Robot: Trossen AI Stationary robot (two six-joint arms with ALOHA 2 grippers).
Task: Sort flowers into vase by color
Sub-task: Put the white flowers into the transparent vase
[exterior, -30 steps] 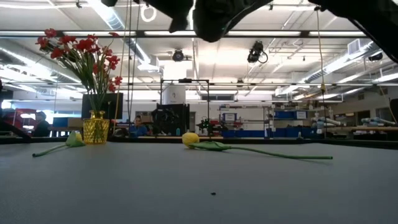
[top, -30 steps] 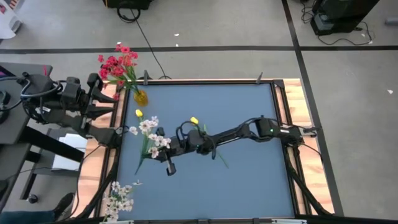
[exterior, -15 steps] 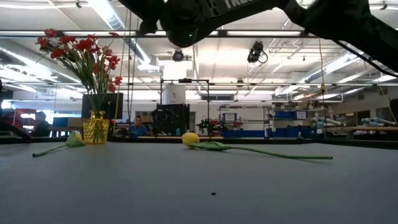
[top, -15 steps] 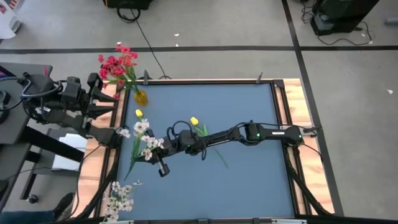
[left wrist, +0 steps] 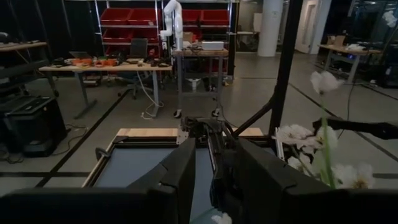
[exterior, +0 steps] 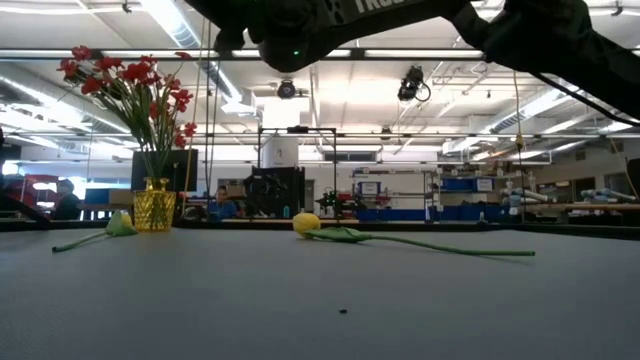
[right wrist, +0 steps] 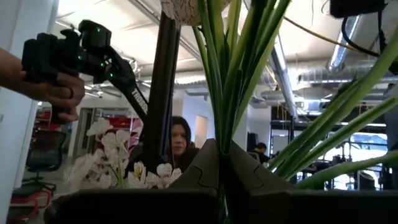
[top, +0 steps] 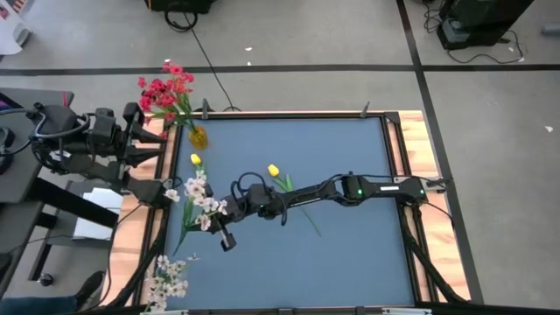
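Grey concrete floor with dark tape lines surrounds a blue-topped table [top: 350,254] framed in pale wood, seen from above.
- Gold vase [top: 199,137] at the far left corner, holding red flowers [top: 165,90].
- Yellow tulip [top: 194,160] lying near the vase; second yellow tulip [top: 274,171] mid-table with its green stem running out past the arm.
- White flowers [top: 167,280] in a bunch at the near left edge.
- Right gripper [top: 220,210] reached across to the left side, fingers clamped on a white spray [top: 196,199] held above the mat.
- Left gripper [top: 156,192] off the table's left edge, just beside that spray; fingers partly apart, nothing in them.

Table-level view: workshop hall with ceiling strip lights, shelving and benches behind. Vase and red blossoms at left, one tulip beside it, the other tulip and its stem lying flat mid-table; dark arm overhead.

Left wrist view: red storage bins, work tables, a white robot arm in the background; white blossoms to one side.

Right wrist view: green stems pinched between the closed fingers; a person seated behind; a hand [right wrist: 46,84] holding a black device.
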